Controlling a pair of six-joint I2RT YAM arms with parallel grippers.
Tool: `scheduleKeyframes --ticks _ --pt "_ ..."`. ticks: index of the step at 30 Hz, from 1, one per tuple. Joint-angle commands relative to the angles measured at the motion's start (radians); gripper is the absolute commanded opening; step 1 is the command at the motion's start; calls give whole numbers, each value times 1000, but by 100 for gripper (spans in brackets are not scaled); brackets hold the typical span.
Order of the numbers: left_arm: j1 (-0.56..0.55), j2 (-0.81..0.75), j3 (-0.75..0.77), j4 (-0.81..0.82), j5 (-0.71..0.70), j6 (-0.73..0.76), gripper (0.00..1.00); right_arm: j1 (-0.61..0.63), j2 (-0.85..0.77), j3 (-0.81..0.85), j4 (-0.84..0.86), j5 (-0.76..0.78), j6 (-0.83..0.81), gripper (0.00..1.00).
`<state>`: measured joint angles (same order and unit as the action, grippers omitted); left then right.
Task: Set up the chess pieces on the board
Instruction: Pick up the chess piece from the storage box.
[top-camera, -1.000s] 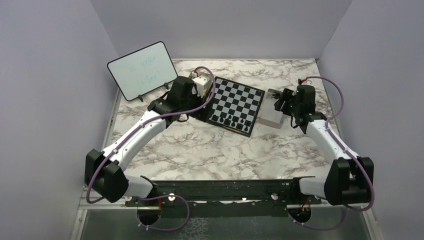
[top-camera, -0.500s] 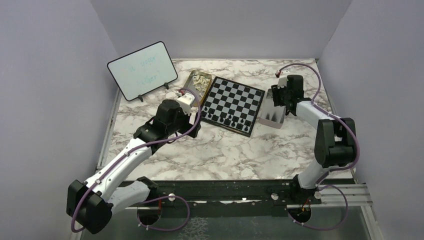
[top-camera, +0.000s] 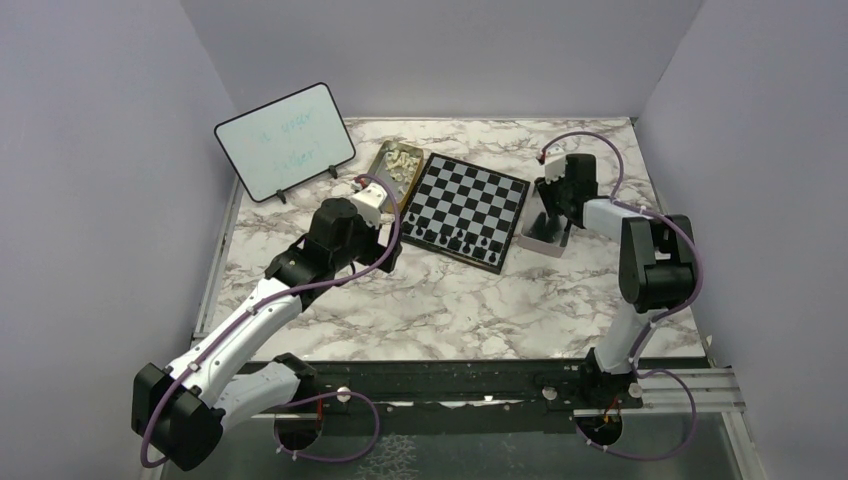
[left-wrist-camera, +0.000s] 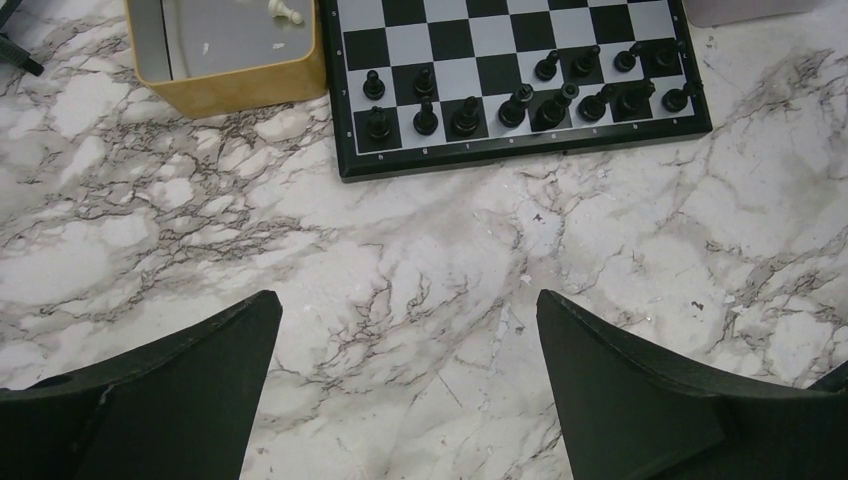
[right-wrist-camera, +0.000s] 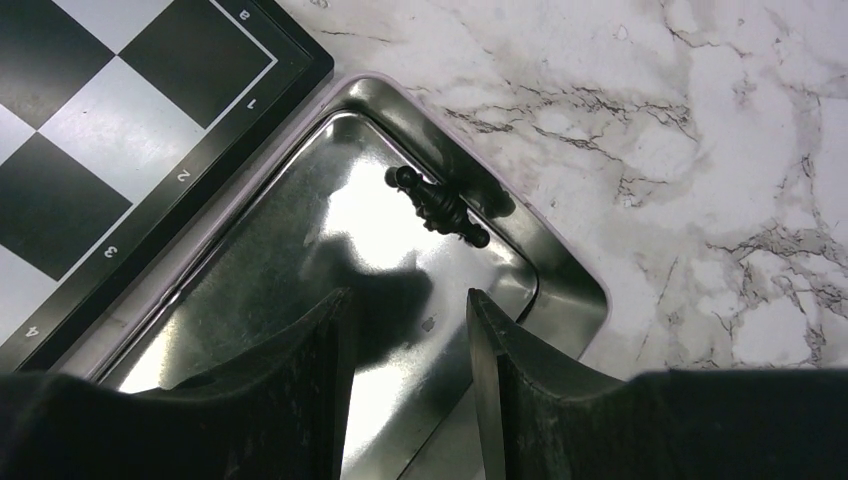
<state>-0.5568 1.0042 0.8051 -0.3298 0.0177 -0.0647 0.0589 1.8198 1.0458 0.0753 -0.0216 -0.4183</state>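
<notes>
The board (top-camera: 470, 203) lies mid-table with several black chess pieces (left-wrist-camera: 520, 95) standing on its two nearest rows. Cream-white pieces (top-camera: 400, 158) lie in a gold tin (left-wrist-camera: 240, 85) at the board's left corner. One black piece (right-wrist-camera: 438, 207) lies on its side in the far corner of a silver tin (right-wrist-camera: 560, 262) right of the board. My right gripper (right-wrist-camera: 405, 297) hangs over that tin, partly open with nothing between its fingers, just short of the piece. My left gripper (left-wrist-camera: 405, 300) is wide open over bare marble, near and left of the board.
A white dry-erase board (top-camera: 285, 140) stands at the back left. Purple walls close in the table on three sides. The silver tin (top-camera: 543, 238) touches the board's right edge.
My left arm drew back from the gold tin toward the near side. My right arm swung in over the silver tin and its jaws narrowed.
</notes>
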Motion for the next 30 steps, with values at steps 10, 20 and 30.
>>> scheduleKeyframes --ticks 10,20,30 --pt "-3 -5 9 21 -55 15 99 1 60 48 98 -11 -87 48" --pt "-3 8 9 21 -52 16 99 1 95 65 105 -15 -109 48" --pt "-3 31 11 21 -46 18 99 1 139 103 86 -47 -118 48"
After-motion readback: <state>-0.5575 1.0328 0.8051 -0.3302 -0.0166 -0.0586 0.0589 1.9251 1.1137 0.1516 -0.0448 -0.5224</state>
